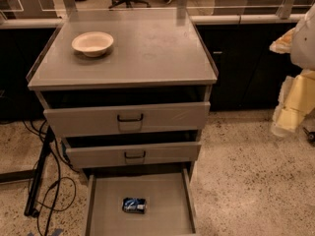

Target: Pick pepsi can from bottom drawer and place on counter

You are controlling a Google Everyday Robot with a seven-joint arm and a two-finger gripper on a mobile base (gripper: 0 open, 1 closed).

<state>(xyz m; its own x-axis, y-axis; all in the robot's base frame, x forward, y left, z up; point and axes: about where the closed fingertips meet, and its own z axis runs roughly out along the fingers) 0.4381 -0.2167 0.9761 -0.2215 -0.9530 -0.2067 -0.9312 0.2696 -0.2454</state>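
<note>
hanging right: jaws; one pepsi can (pixel 134 205)

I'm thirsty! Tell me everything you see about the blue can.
The pepsi can is small and blue, with white markings and silvery ends. It lies on its side on the flat floor of the open bottom drawer, near the middle, touching nothing else. The gripper is away from it, at the right edge.

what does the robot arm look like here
The arm is a bulky, rounded white shell at the right edge. Below it, the gripper is blocky and pale yellow to cream. No cables or markings show on either.
</note>
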